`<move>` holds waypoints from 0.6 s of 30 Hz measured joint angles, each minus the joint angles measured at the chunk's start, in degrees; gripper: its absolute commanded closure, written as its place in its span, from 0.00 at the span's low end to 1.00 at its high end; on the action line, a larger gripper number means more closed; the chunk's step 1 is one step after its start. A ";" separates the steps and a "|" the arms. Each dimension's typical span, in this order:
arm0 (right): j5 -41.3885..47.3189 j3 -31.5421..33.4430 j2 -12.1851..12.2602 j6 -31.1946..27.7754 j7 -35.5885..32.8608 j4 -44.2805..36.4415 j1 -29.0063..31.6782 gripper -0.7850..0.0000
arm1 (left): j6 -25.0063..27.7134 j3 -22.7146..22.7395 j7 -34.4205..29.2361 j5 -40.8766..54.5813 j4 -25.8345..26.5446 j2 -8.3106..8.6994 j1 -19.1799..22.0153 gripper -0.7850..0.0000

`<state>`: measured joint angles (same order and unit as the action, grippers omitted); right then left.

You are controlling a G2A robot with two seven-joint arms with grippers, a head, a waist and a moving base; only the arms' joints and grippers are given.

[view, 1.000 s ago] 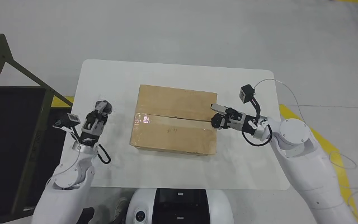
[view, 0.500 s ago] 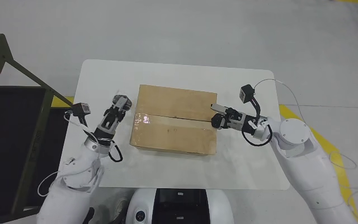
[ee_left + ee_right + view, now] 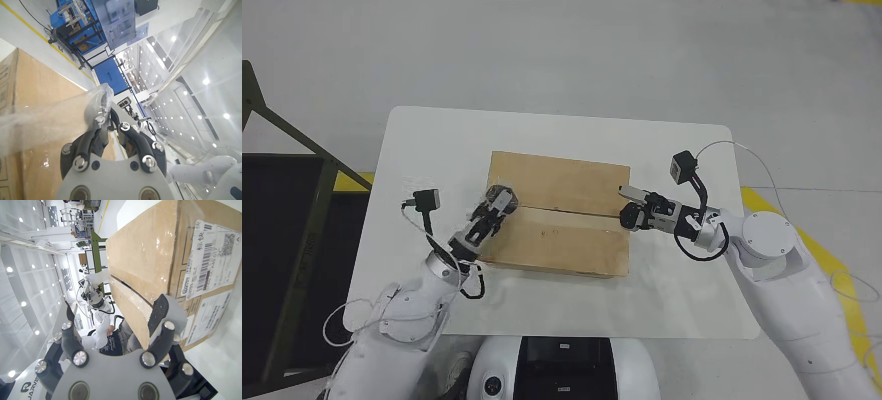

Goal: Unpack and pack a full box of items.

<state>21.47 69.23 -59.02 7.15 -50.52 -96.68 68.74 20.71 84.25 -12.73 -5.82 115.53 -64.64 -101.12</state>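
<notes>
- The brown box (image 3: 557,235) sits in the middle of the white table (image 3: 422,140). Its top flaps are shut. A seam (image 3: 567,210) runs along the top from one end to the other.
- A strip of clear tape (image 3: 37,121) is lifted off the top of the box at the left end. It stretches up from the cardboard to the left gripper (image 3: 103,113).
- The left gripper is over the left end of the box, right by the seam. Its fingers are squeezed together on the crumpled end of the tape.
- The right gripper (image 3: 624,203) is at the other end of the box, also by the seam. Its fingers are spread wide and hold nothing.
- One black bumpy pad (image 3: 158,313) of the right gripper is up against the top edge of that end. I cannot tell if it really touches.
- White labels (image 3: 213,262) with black print are stuck on that end of the box.
- The two grippers are well apart, with the box between them.
</notes>
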 measured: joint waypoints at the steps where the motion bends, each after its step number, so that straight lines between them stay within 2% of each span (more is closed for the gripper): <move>1: 0.00 0.00 0.00 0.00 0.00 0.00 0.00 0.00 | -0.54 -0.32 -0.32 -0.72 0.09 -0.01 0.24 1.00; 18: 0.00 0.00 0.00 0.00 0.00 0.00 0.00 0.00 | -11.12 -4.84 -5.17 -15.17 2.79 -0.14 3.09 1.00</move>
<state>21.47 69.23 -59.02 7.15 -50.52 -96.68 68.74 9.59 79.41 -17.90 -20.99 118.32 -64.78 -98.03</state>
